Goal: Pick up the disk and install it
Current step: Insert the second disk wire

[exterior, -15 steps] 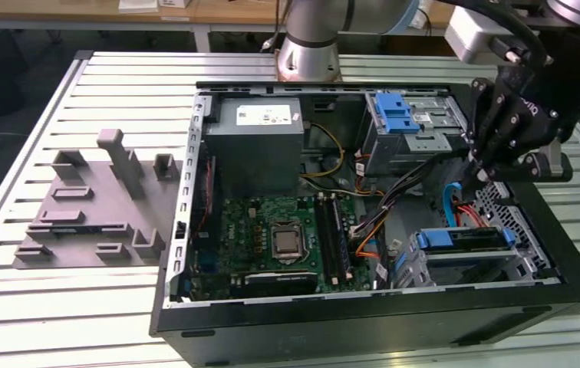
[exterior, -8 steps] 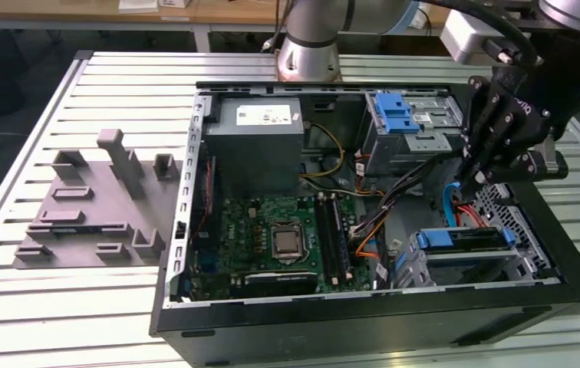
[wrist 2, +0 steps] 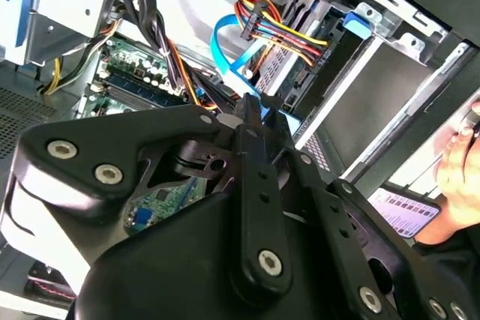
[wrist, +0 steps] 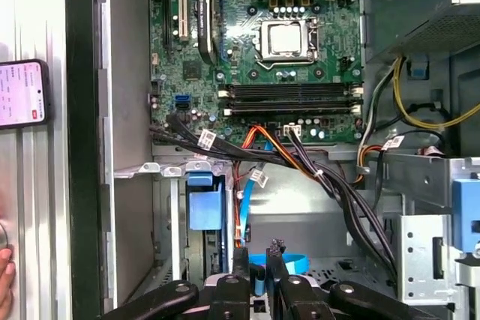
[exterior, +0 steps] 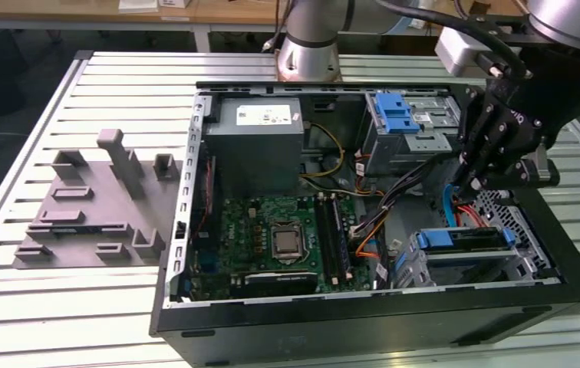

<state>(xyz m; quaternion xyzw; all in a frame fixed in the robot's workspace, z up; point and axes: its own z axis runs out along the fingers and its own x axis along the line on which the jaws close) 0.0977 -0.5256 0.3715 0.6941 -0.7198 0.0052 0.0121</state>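
On a slatted metal table (exterior: 116, 73), an open computer case (exterior: 372, 322) lies beside a grey fixture block (exterior: 90, 207), wooden benches behind. The gripper (exterior: 471, 182) hangs inside the case's cable-crowded corner, fingers nearly closed and holding nothing. The disk (exterior: 461, 239) sits in its bay near the case's front edge, just below the gripper in the exterior view.

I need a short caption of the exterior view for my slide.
Robot gripper hangs inside the open computer case, above the blue-framed disk sitting in its bay.
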